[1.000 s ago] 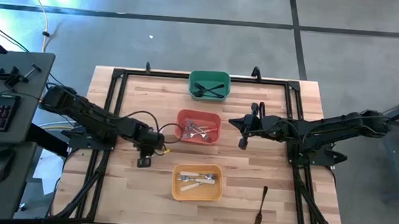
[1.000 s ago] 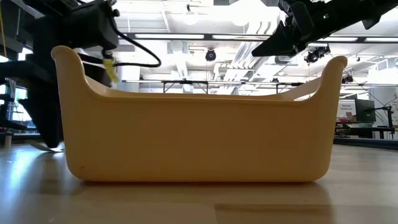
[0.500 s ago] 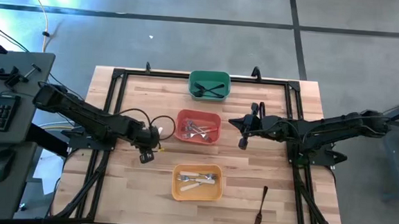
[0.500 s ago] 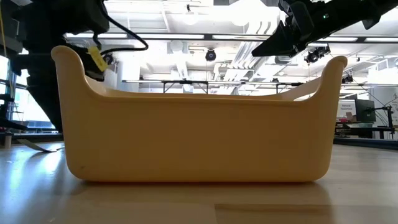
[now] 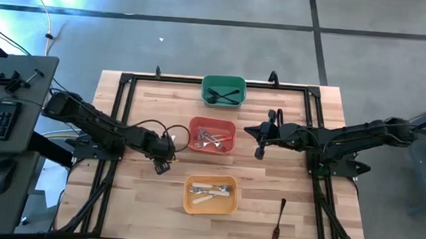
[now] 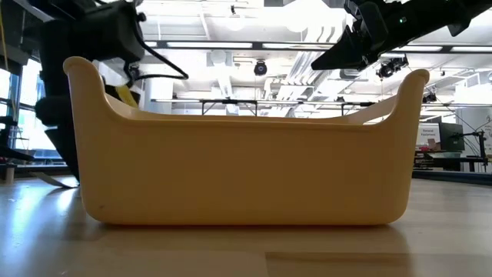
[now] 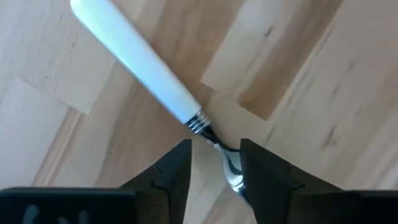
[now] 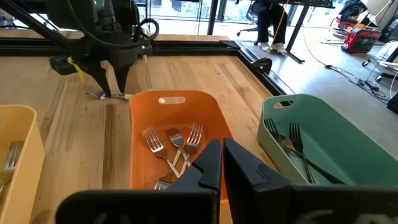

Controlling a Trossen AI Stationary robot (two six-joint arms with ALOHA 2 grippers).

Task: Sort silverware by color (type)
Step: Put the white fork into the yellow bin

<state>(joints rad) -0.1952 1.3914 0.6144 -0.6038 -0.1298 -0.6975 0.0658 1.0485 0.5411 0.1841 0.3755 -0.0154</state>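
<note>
High view: wooden table [image 5: 148,212]; grey floor [image 5: 203,45].

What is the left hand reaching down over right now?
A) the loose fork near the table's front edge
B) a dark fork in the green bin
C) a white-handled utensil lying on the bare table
C: the left wrist view shows the left hand straddling the metal neck of a white-handled utensil that lies on the wooden table.
</note>
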